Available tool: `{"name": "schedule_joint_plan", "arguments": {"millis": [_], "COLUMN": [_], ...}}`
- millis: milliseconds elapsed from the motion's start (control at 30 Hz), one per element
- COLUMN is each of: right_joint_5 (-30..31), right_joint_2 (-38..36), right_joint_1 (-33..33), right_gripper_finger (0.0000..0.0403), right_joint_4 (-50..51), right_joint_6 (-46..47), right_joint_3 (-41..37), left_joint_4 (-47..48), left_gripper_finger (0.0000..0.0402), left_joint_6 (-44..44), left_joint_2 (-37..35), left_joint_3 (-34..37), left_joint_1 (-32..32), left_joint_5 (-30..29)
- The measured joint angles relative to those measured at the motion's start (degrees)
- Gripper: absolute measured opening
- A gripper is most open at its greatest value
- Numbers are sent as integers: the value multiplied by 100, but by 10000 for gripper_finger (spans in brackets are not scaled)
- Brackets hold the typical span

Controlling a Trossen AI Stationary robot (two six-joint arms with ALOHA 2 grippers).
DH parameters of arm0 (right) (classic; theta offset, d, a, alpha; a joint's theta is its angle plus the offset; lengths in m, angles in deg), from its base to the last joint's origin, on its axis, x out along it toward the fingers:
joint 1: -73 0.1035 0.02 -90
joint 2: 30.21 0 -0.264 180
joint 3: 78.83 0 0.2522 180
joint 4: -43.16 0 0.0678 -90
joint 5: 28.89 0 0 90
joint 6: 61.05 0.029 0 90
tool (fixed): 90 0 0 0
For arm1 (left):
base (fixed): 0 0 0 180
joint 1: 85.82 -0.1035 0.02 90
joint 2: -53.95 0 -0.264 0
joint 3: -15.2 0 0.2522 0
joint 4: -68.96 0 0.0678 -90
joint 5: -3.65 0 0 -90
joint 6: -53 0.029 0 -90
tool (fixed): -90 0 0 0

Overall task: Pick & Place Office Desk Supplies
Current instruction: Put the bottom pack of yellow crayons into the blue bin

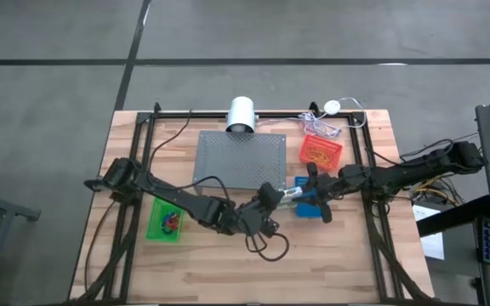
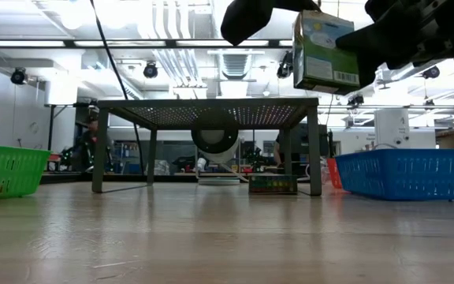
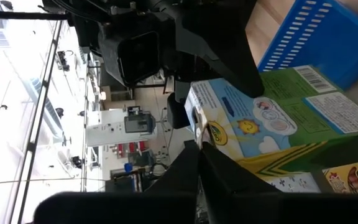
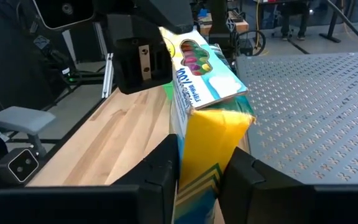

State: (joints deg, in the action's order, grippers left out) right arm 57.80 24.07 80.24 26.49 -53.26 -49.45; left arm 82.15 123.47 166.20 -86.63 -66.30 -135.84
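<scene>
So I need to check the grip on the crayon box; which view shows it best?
The right wrist view: the crayon box is in the middle of it, with the right gripper at its yellow end. The left wrist view shows its printed face near the left gripper. The low view shows it aloft; the high view, only a sliver.

Table (image 1: pixel 228 272): pale wood planking, showing a smooth, faintly sheened finish. Stand (image 1: pixel 241 157): grey perforated metal, looking matt. Baskets: moulded plastic mesh, the blue basket (image 2: pixel 408 173), green basket (image 2: pixel 6 170) and red basket (image 1: pixel 321 151) all appearing slightly glossy. Crayon box (image 4: pixel 204 93): printed card, reflecting light with a smooth semi-gloss coat. Right end effector (image 4: pixel 197 177) and left end effector (image 3: pixel 197 168): dark, matt, hard-looking fingers (image 4: pixel 160 168), pressing on the card.
</scene>
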Motion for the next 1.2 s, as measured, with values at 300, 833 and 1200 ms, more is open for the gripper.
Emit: {"name": "schedule_joint_plan", "arguments": {"millis": [300, 833, 1200], "right_joint_5": [14, 31, 46], "right_joint_2": [2, 0, 0], "right_joint_1": [0, 0, 0], "right_gripper_finger": [94, 89, 81], "right_joint_4": [-4, -4, -7], "right_joint_6": [8, -31, -33], "right_joint_3": [2, 2, 2], "left_joint_4": [7, -1, -6], "left_gripper_finger": [22, 23, 23], "left_joint_6": [-40, 12, 12], "left_joint_2": [0, 0, 0], "left_joint_3": [0, 0, -4], "left_joint_1": [-2, -8, -52], "left_joint_5": [-1, 2, 4]}}
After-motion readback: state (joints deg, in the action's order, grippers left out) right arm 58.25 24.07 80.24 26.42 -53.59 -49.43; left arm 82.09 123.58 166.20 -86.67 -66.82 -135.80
